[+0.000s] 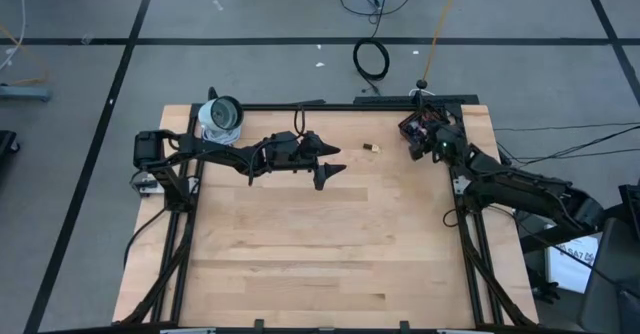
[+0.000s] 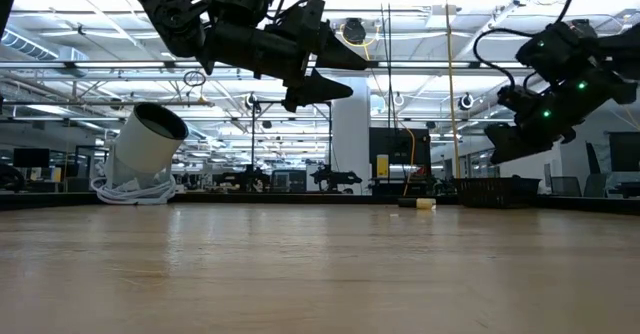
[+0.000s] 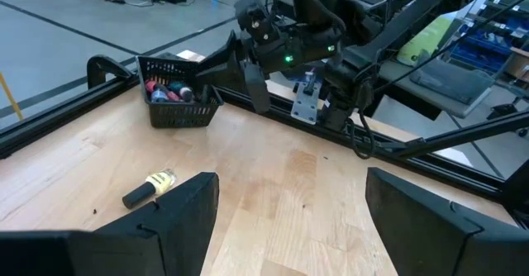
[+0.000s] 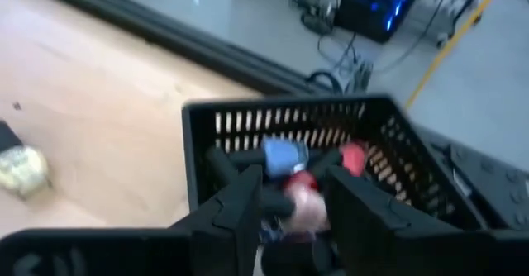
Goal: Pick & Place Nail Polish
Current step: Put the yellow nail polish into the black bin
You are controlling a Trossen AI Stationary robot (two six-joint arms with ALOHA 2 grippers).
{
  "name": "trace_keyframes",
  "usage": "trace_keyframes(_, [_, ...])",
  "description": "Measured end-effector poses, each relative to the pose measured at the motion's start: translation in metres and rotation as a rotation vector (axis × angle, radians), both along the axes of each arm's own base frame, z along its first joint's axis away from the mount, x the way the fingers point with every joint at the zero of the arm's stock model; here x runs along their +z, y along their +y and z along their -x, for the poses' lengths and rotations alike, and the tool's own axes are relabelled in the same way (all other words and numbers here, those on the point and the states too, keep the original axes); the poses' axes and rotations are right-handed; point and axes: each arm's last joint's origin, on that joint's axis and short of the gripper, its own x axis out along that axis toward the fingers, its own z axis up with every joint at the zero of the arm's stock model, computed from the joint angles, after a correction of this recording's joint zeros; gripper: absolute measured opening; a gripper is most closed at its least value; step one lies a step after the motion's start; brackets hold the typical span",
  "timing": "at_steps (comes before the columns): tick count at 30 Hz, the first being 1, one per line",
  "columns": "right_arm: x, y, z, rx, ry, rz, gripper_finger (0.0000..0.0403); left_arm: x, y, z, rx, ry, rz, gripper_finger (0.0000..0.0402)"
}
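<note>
Right gripper — fingers slightly parted — over black basket of nail polish; one beige bottle lies outside.

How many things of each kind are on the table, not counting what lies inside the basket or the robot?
Baskets: 1
Loose nail polish bottles: 1
White camera-like cylinders: 1
Total: 3
</note>
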Motion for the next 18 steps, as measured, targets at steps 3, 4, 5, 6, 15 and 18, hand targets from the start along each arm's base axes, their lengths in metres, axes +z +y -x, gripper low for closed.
trace_keyframes(3, [-0.001,0.000,0.000,0.010,-0.039,0.059,0.0124,0.000,0.000,0.000,0.000,0.000,0.000,0.0294])
trace_keyframes(4, [-0.001,0.000,-0.001,0.012,-0.059,0.074,0.0124,0.000,0.000,0.000,0.000,0.000,0.000,0.0294])
trace_keyframes(5, [-0.001,0.000,-0.001,0.013,-0.080,0.086,0.0123,0.000,0.000,0.000,0.000,0.000,0.000,0.0294])
trace_keyframes(6, [-0.001,0.000,-0.001,0.028,-0.105,0.090,0.0122,0.000,0.000,0.000,0.000,0.000,0.000,0.0294])
trace_keyframes(15, [0.003,0.007,-0.011,0.367,-0.343,0.054,0.0141,0.000,0.000,0.000,0.000,0.000,0.000,0.0294])
trace_keyframes(18, [0.003,0.011,-0.015,0.417,-0.337,0.050,0.0167,0.000,0.000,0.000,0.000,0.000,0.000,0.0294])
